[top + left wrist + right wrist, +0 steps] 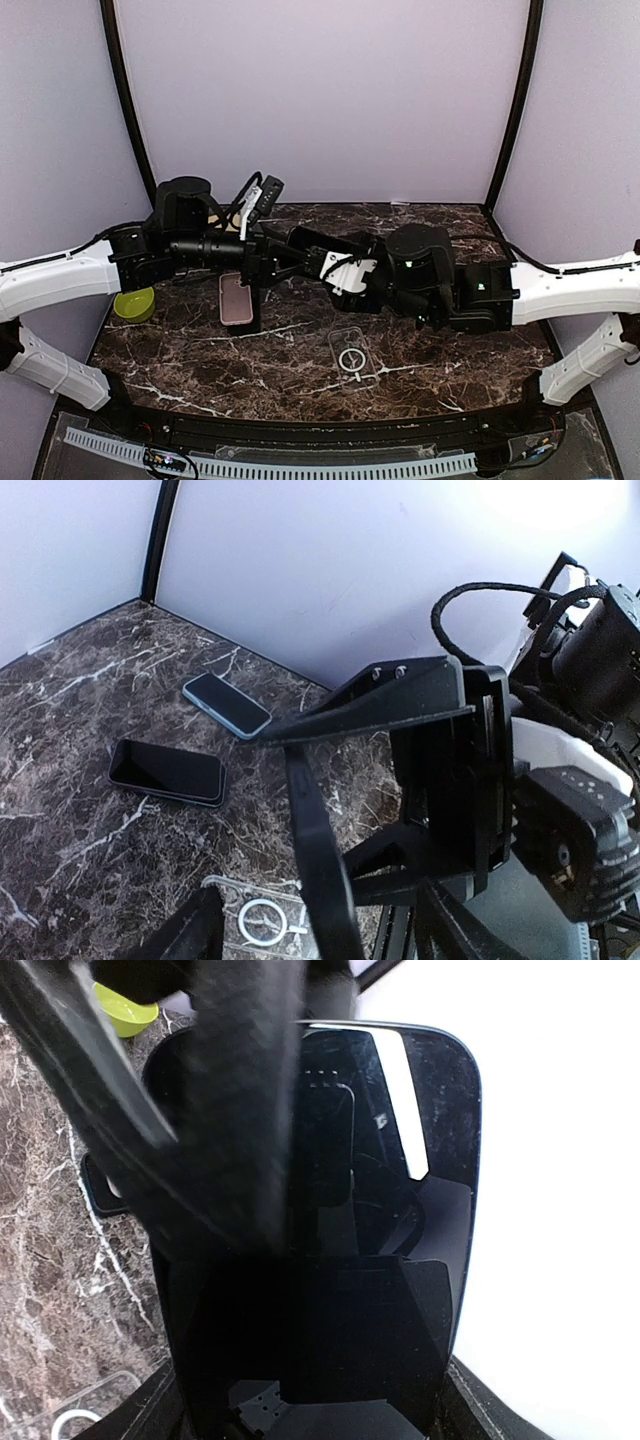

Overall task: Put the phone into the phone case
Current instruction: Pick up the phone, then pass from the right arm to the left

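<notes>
In the right wrist view we see the phone (400,1180) only in part: a blurred black finger (240,1110) crosses its left side, and its lower end is too dark to make out. The frame edges crop the green bowl (128,1010) and the clear phone case (85,1405). The left wrist view also crops the phone case.

Green bowl (133,303), possibly a pink case (236,298), on marble table (300,372).
</notes>
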